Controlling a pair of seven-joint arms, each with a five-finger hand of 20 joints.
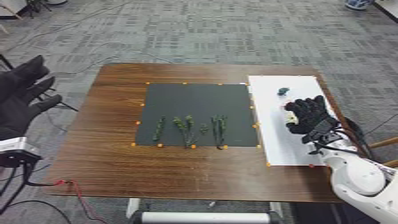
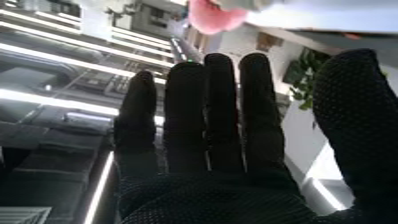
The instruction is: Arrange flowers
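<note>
The relation that matters is sideways: a small pale-and-yellow piece (image 1: pixel 291 117), probably a flower head, lies on the white board (image 1: pixel 277 145) just to the left of the right hand (image 1: pixel 308 116), at its thumb side. Whether they touch cannot be told, nor can the piece's long axis. The right hand is wide, fingers straight and thumb well apart, holding nothing visible.

The green stems (image 1: pixel 187 131) lie farther left on the dark mat (image 1: pixel 191 100), long axes running mostly fore and aft. A small blue-green piece (image 1: pixel 282 91) lies ahead of the right hand.

Of the 2 hands, the right is much nearer the pale piece; the left hand (image 1: pixel 19 95), also spread, is beyond the table's left edge. The likely move is a short leftward shift, then a closing grip.
</note>
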